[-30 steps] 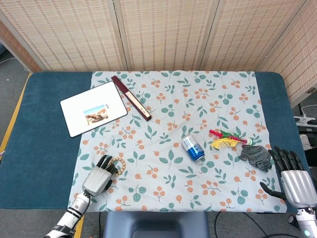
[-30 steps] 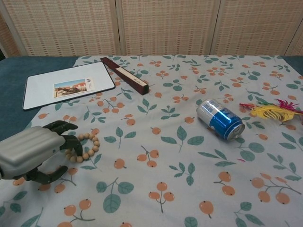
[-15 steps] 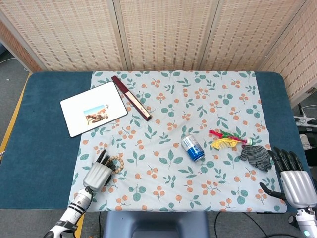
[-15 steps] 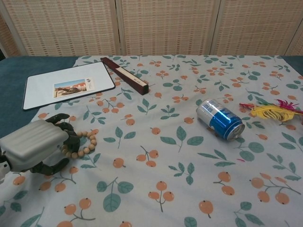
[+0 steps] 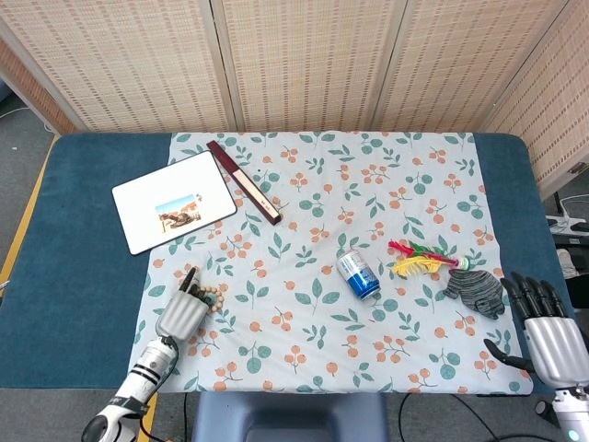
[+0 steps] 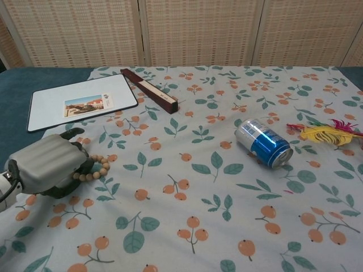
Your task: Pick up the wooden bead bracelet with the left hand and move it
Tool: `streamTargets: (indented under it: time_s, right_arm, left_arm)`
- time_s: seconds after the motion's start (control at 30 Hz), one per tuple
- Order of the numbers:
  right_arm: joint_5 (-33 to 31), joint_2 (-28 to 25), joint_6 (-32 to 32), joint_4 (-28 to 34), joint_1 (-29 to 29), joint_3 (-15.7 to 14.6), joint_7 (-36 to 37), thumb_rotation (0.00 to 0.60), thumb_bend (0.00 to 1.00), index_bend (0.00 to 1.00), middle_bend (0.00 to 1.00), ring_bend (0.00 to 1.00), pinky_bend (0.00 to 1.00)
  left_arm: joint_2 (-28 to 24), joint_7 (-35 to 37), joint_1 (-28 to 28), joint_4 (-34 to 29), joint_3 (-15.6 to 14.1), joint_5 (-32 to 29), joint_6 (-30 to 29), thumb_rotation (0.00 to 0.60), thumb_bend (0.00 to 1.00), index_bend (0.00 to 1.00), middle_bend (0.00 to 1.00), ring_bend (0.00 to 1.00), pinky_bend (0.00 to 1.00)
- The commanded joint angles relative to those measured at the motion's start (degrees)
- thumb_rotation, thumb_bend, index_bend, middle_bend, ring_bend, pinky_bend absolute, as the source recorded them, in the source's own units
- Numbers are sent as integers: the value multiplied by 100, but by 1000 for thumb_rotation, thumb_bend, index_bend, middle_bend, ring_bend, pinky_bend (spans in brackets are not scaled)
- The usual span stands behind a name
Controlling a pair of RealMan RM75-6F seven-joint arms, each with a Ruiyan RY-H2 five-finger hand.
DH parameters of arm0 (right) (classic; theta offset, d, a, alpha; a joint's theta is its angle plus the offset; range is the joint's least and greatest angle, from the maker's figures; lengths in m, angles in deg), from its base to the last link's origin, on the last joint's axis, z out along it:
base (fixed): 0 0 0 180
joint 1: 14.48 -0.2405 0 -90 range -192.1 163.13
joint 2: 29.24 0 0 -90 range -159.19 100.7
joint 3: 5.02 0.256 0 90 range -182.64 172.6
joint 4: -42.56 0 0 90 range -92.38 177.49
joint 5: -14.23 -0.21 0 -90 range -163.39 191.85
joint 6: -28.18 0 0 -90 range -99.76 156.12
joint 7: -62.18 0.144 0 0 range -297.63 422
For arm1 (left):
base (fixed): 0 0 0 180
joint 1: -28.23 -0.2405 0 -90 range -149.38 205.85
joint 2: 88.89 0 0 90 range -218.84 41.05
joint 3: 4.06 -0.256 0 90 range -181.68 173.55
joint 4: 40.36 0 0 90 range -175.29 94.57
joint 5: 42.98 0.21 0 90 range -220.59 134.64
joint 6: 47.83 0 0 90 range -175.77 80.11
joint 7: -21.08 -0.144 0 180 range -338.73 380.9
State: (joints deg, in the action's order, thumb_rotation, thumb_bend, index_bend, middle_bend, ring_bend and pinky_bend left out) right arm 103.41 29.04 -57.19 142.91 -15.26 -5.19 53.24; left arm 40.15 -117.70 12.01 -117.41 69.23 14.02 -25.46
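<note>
Staged robot test area, likely lab. Cues: dark blue padded table (image 5: 83,276) covered by white floral-print cloth with orange berries and green leaves (image 5: 322,212); woven bamboo folding screen (image 5: 304,60) closing off background; grey floor with yellow tape line (image 5: 23,226) at left; power strip and cables (image 5: 571,224) on floor at right.

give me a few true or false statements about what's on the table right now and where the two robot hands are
1. The left robot hand grips the wooden bead bracelet. True.
2. The blue can stands upright. False: it lies on its side.
3. The right robot hand holds the grey cloth. False: it is apart from it, holding nothing.
4. The white board lies beside the dark red stick. True.
</note>
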Motion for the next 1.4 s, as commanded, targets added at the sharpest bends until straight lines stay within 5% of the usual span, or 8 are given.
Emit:
streamTargets:
  time_s: [0.03, 0.23, 0.43, 0.67, 0.8, 0.97, 1.17, 1.4]
  right_arm:
    - [1, -3, -7, -1, 2, 4, 9, 424, 151, 0, 0, 0, 0]
    - [-14, -17, -16, -4, 6, 16, 52, 423, 151, 0, 0, 0, 0]
    - [-12, -47, -63, -3, 24, 32, 113, 423, 151, 0, 0, 0, 0]
    - [-9, -75, -48, -3, 22, 27, 160, 423, 151, 0, 0, 0, 0]
    - [-4, -84, 9, -4, -3, 18, 188, 422, 152, 0, 0, 0, 0]
    - [4, -110, 4, -17, -4, 20, 264, 423, 151, 0, 0, 0, 0]
    - [-21, -80, 124, -40, -52, 6, 240, 423, 152, 0, 0, 0, 0]
    - [-24, -68, 113, -18, -46, 3, 196, 422, 152, 0, 0, 0, 0]
  left_arm:
    - [-66, 125, 111, -145, -16, 172, -163, 600, 489, 699, 788, 369, 0]
    - [97, 545, 407, -232, 468, -187, -37, 600, 527, 838, 911, 474, 0]
    - [97, 1572, 1362, -317, 1237, -990, -863, 600, 558, 868, 935, 506, 0]
    - [49, 4431, 3601, -110, 2636, -831, -4557, 600, 638, 859, 934, 548, 27]
    - [-573, 5932, 4674, 779, 2750, -1137, -6135, 600, 713, 834, 917, 550, 42]
    - [-1656, 5492, 5332, 1385, 2590, -4402, -7660, 600, 856, 782, 887, 544, 57]
    - [-2762, 4743, 5289, 1158, 3104, -8548, -8573, 585, 964, 715, 830, 518, 62]
    - [-3090, 4866, 4913, 1203, 3686, -11224, -8703, 219, 998, 655, 758, 470, 44]
